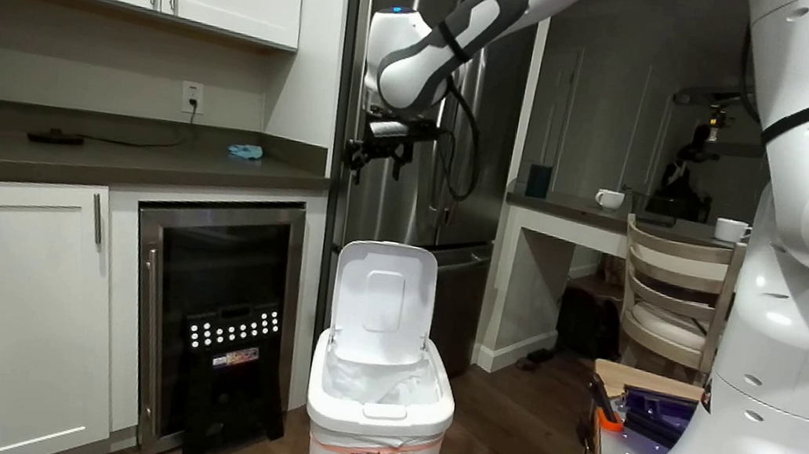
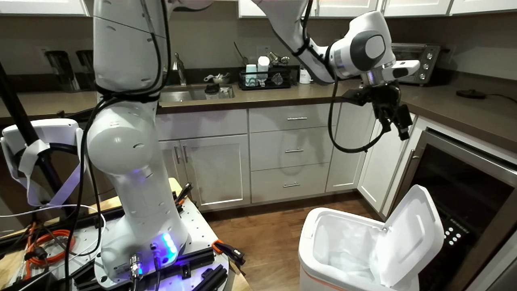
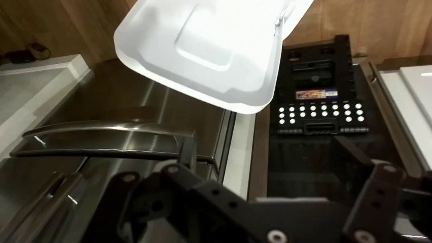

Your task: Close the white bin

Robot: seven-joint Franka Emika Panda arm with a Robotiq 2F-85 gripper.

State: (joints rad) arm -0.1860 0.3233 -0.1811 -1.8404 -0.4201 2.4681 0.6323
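Observation:
The white bin [image 1: 397,418] stands on the floor with a red-orange label on its front; it also shows in an exterior view [image 2: 313,230]. Its hinged lid [image 1: 385,299] is raised upright, leaning slightly back, in both exterior views [image 2: 418,238]. A liner shows inside the bin. In the wrist view the lid [image 3: 206,64] fills the upper middle, with a hinge at its right edge; most of the bin body is out of that view. My gripper [image 1: 378,169] is open and empty above the raised lid, apart from it. Its fingers [image 3: 263,143] are spread wide [image 2: 395,130].
A black folding step stool [image 1: 234,369] leans against the glass-door cooler [image 1: 227,250] beside the bin. The steel fridge [image 1: 391,209] stands behind the bin and gripper. The counter [image 1: 144,163] is at one side. The robot's table [image 2: 202,226] holds tools and rails.

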